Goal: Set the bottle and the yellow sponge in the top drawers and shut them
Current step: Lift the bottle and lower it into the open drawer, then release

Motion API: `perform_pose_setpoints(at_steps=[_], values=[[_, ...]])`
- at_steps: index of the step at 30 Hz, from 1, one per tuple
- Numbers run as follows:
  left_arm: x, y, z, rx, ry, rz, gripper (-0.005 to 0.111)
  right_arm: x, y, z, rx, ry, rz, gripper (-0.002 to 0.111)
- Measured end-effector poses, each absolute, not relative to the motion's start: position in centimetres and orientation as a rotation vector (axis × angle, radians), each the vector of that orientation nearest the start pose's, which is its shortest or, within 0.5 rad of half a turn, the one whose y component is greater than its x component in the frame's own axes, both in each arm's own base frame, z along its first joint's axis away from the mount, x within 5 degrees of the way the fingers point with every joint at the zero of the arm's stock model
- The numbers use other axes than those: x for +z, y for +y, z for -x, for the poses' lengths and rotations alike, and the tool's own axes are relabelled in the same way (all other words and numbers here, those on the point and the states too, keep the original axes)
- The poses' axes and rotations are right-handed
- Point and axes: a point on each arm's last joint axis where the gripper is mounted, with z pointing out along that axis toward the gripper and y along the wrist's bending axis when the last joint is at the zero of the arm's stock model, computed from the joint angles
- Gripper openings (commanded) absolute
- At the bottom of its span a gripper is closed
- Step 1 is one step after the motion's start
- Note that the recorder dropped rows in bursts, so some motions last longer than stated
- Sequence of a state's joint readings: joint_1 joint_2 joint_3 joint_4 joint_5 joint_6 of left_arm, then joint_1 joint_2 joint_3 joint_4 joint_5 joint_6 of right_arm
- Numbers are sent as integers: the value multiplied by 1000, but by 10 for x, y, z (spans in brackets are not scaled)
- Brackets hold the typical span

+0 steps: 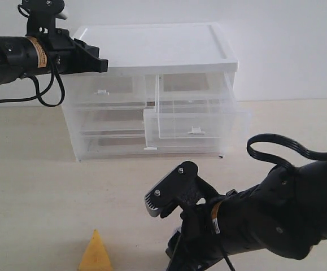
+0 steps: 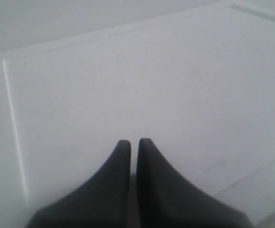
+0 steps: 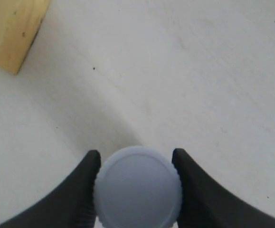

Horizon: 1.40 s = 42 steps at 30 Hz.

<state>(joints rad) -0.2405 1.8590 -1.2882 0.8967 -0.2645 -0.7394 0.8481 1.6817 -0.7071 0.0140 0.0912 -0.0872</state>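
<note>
Right pincer at the bench's near edge is clamped on the bottle, pads flanking its cap; yellow sponge lies near. Lift straight up, clear the front wall of the pulled-out right top drawer, release low (left pincer closed, empty, over cabinet top).
</note>
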Motion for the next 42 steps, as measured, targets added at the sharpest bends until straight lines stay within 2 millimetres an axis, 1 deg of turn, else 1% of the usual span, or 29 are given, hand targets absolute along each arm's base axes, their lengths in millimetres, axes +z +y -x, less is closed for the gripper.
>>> perform_pose_setpoints(at_steps=[7,9,10,13,14,16,17,19,20,22,23,26,28,31,34,37,38,42], values=[[258,-121,-417,-263,1823,-495,4,144,222,-195,294,2304,1159,0],[258,-121,-417,-263,1823,-495,4,149,220,-193,293,2307,1161,0],[258,-121,-417,-263,1823,-495,4,156,218,-192,296,2301,1158,0],[258,-121,-417,-263,1823,-495,4,184,213,-187,301,2294,1155,0],[258,-121,-417,-263,1823,-495,4,201,211,-185,310,2277,1148,0],[258,-121,-417,-263,1823,-495,4,226,207,-182,323,2250,1135,0],[258,-121,-417,-263,1823,-495,4,244,205,-180,339,2216,1119,0],[258,-121,-417,-263,1823,-495,4,269,201,-177,356,2181,1098,0],[258,-121,-417,-263,1823,-495,4,286,196,-176,365,2161,1072,0],[258,-121,-417,-263,1823,-495,4,305,188,-178,374,2145,1019,0],[258,-121,-417,-263,1823,-495,4,316,183,-182,380,2144,975,0],[258,-121,-417,-263,1823,-495,4,332,173,-194,428,2150,880,0],[258,-121,-417,-263,1823,-495,4,339,170,-203,488,2156,814,0],[258,-121,-417,-263,1823,-495,4,349,165,-221,604,2165,652,0],[258,-121,-417,-263,1823,-495,4,356,160,-244,699,2176,487,0],[258,-121,-417,-263,1823,-495,4,353,160,-265,795,2205,349,0],[258,-121,-417,-263,1823,-495,4,349,161,-274,830,2218,301,0],[258,-121,-417,-263,1823,-495,4,336,172,-299,951,2252,165,2]])
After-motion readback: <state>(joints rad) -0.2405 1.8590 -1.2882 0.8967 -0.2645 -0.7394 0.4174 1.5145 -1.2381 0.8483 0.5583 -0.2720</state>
